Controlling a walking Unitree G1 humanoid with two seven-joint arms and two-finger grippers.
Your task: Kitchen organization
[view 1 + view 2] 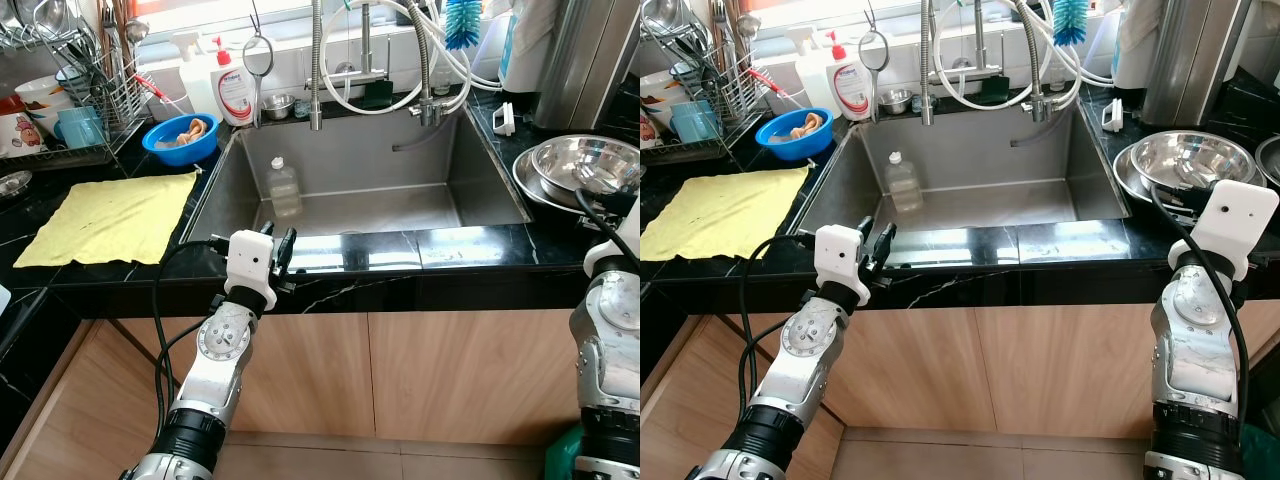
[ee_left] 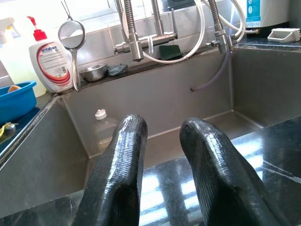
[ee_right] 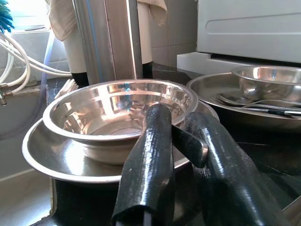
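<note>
My left gripper (image 1: 284, 252) hovers over the black counter's front edge before the steel sink (image 1: 480, 180). Its fingers are open with nothing between them, as the left wrist view (image 2: 164, 125) confirms. A clear plastic bottle (image 1: 284, 187) stands in the sink near its left wall. At the right, a steel bowl (image 1: 585, 165) rests on a wider steel plate (image 3: 56, 165). My right gripper (image 3: 178, 118) sits at the near rim of that bowl and is shut on a flat metal utensil handle (image 3: 190, 143).
A yellow cloth (image 1: 110, 215) lies on the counter left of the sink. Behind it are a blue bowl (image 1: 180, 137), a dish soap bottle (image 1: 234, 92) and a dish rack (image 1: 70, 90). Faucet hoses (image 1: 316, 70) hang over the sink. More steel dishes (image 3: 263, 89) stand far right.
</note>
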